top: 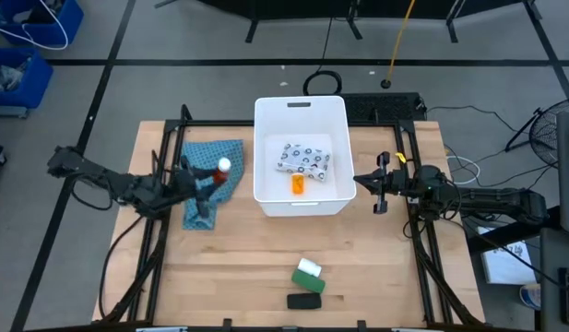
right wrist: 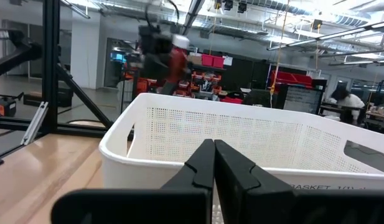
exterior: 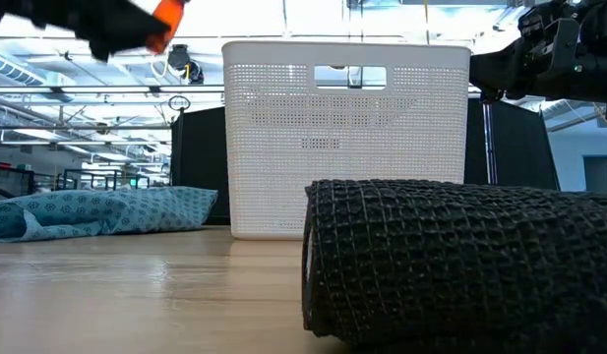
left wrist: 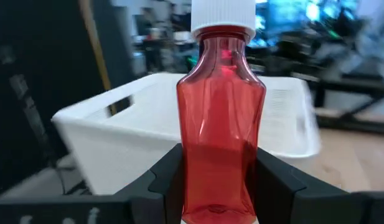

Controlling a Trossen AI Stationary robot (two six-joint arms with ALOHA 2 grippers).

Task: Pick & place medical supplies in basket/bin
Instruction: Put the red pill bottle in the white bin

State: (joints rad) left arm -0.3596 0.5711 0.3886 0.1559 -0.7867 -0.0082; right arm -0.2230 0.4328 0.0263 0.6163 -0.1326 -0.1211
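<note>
High view: left tool (top: pixel 206 180) pinches red bottle (top: pixel 213 174) above teal cloth (top: pixel 213 166), beside tub (top: pixel 301 111)

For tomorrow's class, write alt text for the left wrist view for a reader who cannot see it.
A red white-capped bottle stands upright, clamped between the two dark fingers of the left end effector. Behind it sits the white basket, with a blurred room beyond.

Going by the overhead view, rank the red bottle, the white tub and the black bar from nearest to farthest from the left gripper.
1. red bottle, held in the left gripper, over the cloth.
2. white tub, just to its right.
3. black bar, at the table's near edge.
</note>
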